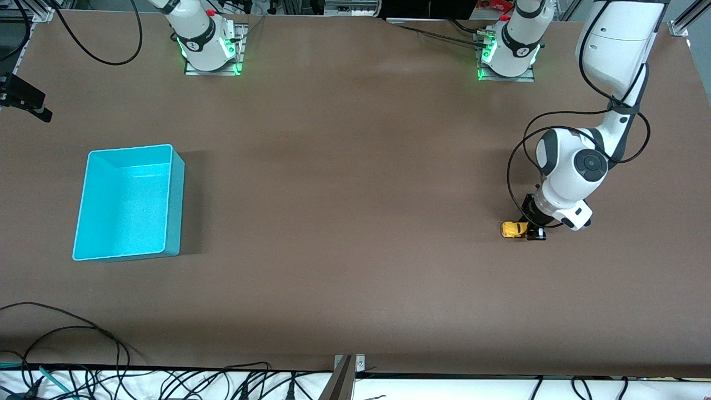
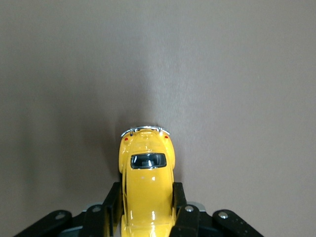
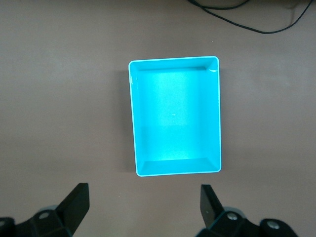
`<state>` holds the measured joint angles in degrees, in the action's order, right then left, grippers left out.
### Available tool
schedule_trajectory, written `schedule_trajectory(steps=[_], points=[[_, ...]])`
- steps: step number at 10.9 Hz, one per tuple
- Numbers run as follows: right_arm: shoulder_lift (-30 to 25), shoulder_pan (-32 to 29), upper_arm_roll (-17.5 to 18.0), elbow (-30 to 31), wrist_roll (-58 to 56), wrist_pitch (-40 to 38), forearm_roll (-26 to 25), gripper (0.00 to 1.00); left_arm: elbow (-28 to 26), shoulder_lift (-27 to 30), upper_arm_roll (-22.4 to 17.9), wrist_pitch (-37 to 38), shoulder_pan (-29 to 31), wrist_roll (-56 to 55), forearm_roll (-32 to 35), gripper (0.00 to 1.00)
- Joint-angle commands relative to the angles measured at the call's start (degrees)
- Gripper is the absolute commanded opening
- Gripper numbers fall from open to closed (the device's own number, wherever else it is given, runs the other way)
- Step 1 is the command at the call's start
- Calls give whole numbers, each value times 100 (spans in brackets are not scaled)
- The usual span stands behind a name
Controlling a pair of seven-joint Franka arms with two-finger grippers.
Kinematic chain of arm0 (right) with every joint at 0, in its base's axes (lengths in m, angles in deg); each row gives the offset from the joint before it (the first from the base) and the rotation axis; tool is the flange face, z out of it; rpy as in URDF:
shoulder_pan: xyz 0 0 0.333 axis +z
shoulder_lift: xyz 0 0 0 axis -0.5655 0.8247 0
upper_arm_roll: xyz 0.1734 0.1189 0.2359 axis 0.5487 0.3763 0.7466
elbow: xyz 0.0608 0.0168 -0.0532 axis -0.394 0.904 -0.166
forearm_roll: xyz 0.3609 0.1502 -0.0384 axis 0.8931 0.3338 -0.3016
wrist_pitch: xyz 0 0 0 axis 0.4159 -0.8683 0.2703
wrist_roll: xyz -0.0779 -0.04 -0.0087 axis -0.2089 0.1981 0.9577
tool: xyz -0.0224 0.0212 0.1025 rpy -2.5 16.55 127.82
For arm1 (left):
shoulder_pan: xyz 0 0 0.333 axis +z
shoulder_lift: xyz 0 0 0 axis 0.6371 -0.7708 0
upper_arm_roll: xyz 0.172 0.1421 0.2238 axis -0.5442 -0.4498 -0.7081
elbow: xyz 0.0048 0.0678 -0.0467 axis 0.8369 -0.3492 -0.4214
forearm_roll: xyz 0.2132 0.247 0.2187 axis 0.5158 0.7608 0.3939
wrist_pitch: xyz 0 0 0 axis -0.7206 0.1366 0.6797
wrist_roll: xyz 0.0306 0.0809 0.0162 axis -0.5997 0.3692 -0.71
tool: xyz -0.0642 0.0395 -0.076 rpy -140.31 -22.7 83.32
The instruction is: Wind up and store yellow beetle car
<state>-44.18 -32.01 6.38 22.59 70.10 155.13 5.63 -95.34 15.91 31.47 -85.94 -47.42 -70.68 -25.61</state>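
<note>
- The left end effector (image 1: 534, 232) is gripping the yellow beetle car (image 1: 514, 229) by its flanks, down at the tabletop (image 1: 355, 250) toward the left arm's end; in the left wrist view the fingers (image 2: 178, 207) are pinching only one end of the body, so the rounded shell could be squirting out if pressed harder.
- The car seems to be sitting on or just above the surface; whether its wheels are touching I cannot tell. If the wheels are skidding instead of rolling during the pull-back, the spring is not winding.
- Letting go with the nose aimed toward the table edge risks the car running off.
- The turquoise bin (image 1: 128, 203) is lying well apart, toward the right arm's end, so a loose grip during the carry could be dropping the car short.
- The right end effector (image 3: 143, 210) is hovering over the bin with its jaws spread wide and holding nothing; the right arm is waiting, and could be crowding the drop.
</note>
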Motion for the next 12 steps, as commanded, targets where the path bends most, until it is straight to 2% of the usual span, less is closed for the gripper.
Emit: schedule_trajectory(steps=[1, 8, 12], points=[[54, 3, 7, -154, 30, -132, 2, 100, 176, -685, -211, -521, 20, 32, 107, 0], [98, 12, 16, -154, 38, -123, 2, 100, 185, -641, -589, -522, 108, 963, 108, 0], [98, 21, 25, -154, 38, -132, 2, 100, 254, -676, -677, -522, 170, 1060, 134, 0]])
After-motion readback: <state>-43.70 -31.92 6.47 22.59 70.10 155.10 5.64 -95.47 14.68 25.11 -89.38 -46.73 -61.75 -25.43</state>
